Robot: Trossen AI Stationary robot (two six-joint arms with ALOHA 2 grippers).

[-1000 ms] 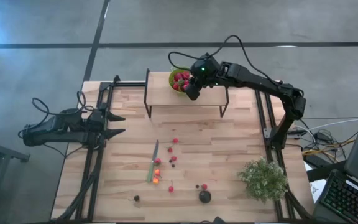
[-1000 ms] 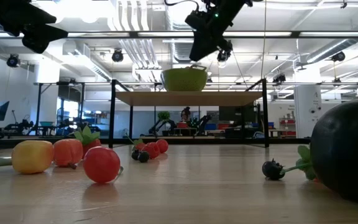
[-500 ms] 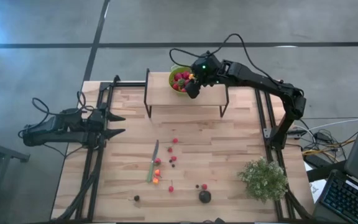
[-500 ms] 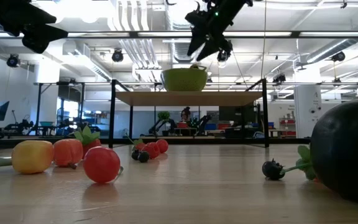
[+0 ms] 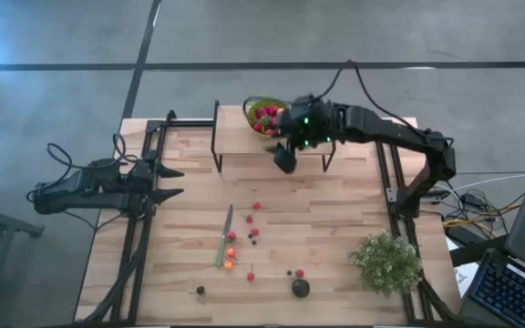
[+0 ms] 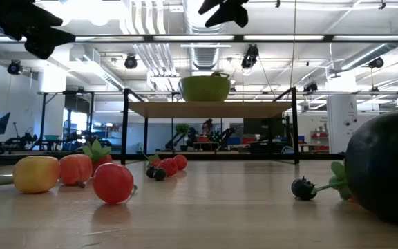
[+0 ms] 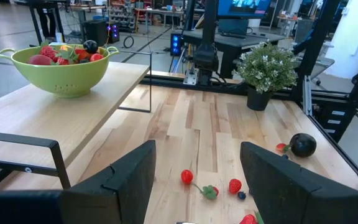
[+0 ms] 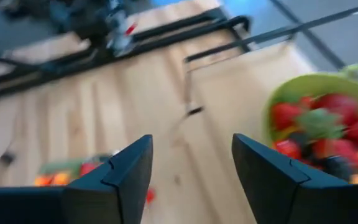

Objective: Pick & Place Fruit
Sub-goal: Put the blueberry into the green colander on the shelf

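Fruit, small glossy rounds on pale wood-plank table.

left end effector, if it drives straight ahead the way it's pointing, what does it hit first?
Probably nothing close. The open left end effector points across the bare table. The small red fruit lie lower, the plant sits far across. Depth is unclear.

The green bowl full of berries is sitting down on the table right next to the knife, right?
Not quite. The green bowl full of berries sits up on the raised wooden shelf at the far edge, well away from the knife, which lies on the table. The high view and left wrist view show it.
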